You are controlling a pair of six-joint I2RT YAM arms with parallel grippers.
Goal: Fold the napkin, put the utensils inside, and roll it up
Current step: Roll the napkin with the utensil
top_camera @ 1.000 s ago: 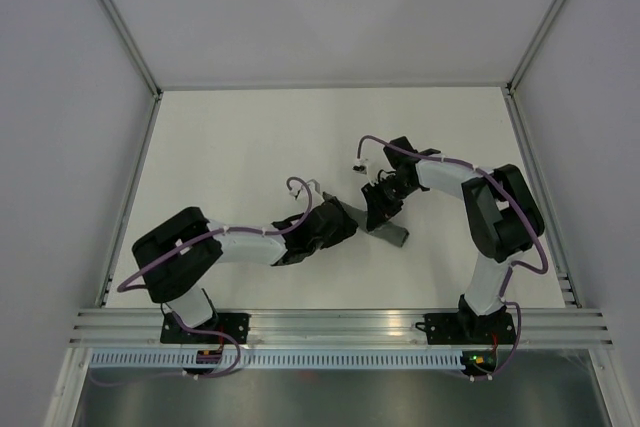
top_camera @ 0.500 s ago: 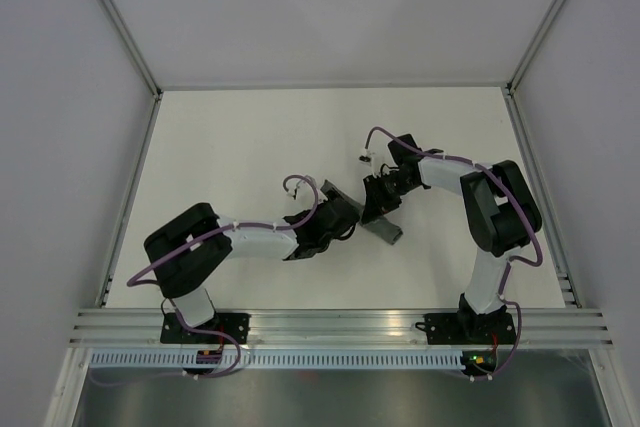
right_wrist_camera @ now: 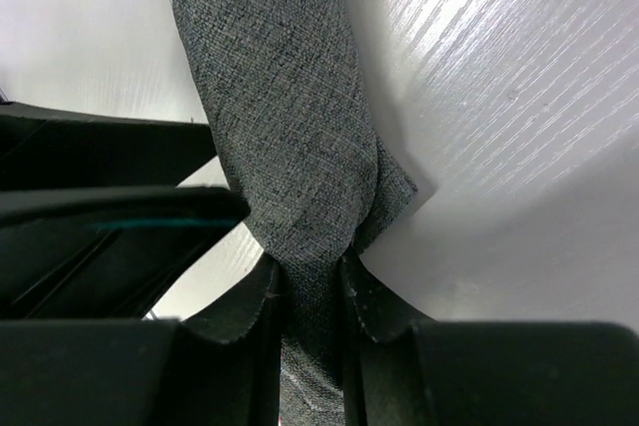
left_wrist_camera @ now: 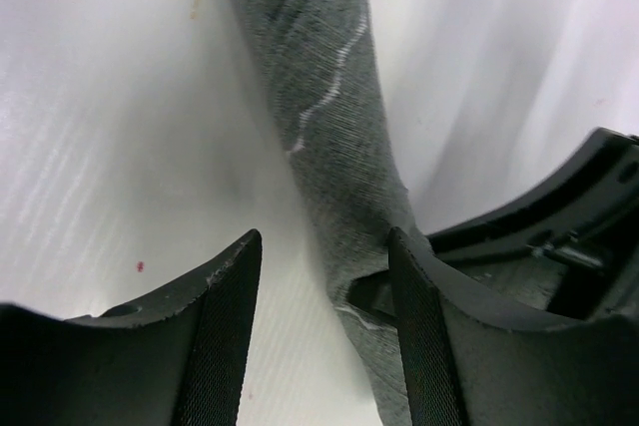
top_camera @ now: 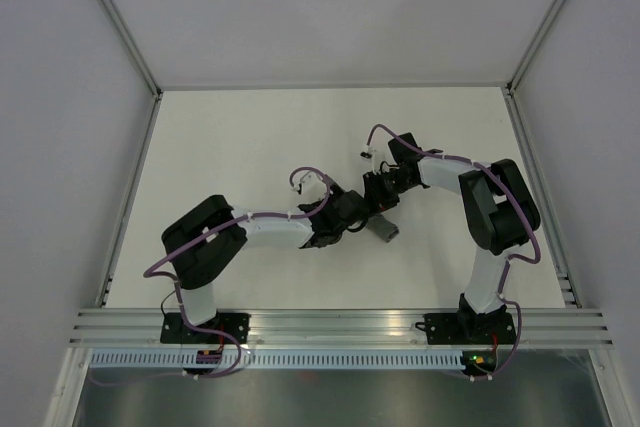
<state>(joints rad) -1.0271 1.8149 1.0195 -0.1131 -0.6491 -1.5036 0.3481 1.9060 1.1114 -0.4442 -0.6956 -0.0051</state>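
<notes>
The napkin (top_camera: pixel 386 231) is a tight dark grey roll on the white table, mostly hidden under both grippers in the top view. My right gripper (top_camera: pixel 379 204) is shut on the middle of the roll (right_wrist_camera: pixel 290 127), the cloth pinched between its fingers (right_wrist_camera: pixel 312 286). My left gripper (top_camera: pixel 351 215) is open, its fingers astride the roll (left_wrist_camera: pixel 319 97), which lies against the right finger (left_wrist_camera: pixel 419 326); the gripper's midpoint (left_wrist_camera: pixel 324 241) is over the roll's edge. A light stitched line shows on the cloth. No utensils are visible.
The white table (top_camera: pixel 230 147) is walled by grey panels with metal frame posts at left and right. The two grippers are close together near the table's middle. The right gripper's black body (left_wrist_camera: pixel 559 236) shows beside my left fingers.
My left arm has reached right and forward, bringing its gripper up against the right gripper. The visible part of the napkin has shrunk and shifted slightly. The right gripper has barely moved.
</notes>
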